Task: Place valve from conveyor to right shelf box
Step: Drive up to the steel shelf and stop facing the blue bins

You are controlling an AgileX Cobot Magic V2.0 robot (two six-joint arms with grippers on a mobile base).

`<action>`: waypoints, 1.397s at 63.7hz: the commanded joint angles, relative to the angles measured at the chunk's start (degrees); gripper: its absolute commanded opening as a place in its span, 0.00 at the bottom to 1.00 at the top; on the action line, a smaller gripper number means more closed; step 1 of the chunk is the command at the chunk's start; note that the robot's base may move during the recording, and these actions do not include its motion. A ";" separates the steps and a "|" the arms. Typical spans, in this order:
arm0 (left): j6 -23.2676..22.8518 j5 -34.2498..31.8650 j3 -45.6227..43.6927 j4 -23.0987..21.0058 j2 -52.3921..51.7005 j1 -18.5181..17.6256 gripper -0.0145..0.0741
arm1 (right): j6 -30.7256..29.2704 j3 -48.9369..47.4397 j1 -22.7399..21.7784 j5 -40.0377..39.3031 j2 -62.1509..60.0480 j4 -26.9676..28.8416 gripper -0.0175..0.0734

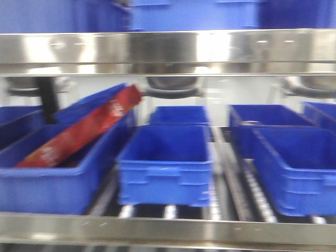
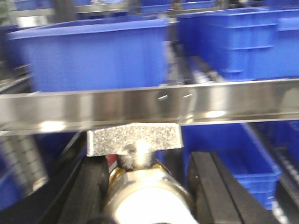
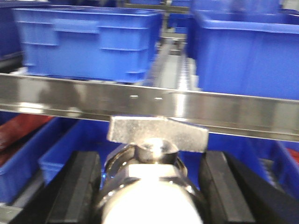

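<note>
A steel shelf rail [image 1: 168,228] runs along the bottom of the front view. Behind it stand open blue boxes: the centre box [image 1: 165,178], the left box [image 1: 52,191] holding a slanted red packet [image 1: 79,131], and the right boxes [image 1: 299,194]. In each wrist view a steel bar [image 2: 140,105] crosses mid-frame, between the valve and the blue boxes beyond.

At bottom centre, the left gripper [image 2: 147,163] clamps a brass valve [image 2: 140,191] between black fingers [image 2: 88,186]. The right gripper [image 3: 150,161] likewise grips a silvery valve [image 3: 149,196]. Each valve has a flat grey handle [image 2: 133,139] lying crosswise on top. All views are blurred.
</note>
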 commanded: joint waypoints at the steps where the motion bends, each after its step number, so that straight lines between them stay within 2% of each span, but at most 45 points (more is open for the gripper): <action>1: -0.24 -3.28 -0.40 -0.48 -0.43 -0.27 0.04 | -0.09 -1.04 0.06 -4.77 -0.50 -0.36 0.02; 89: -0.24 -3.28 -0.40 -0.48 -0.43 -0.27 0.04 | -0.09 -1.04 0.06 -4.77 -0.50 -0.36 0.02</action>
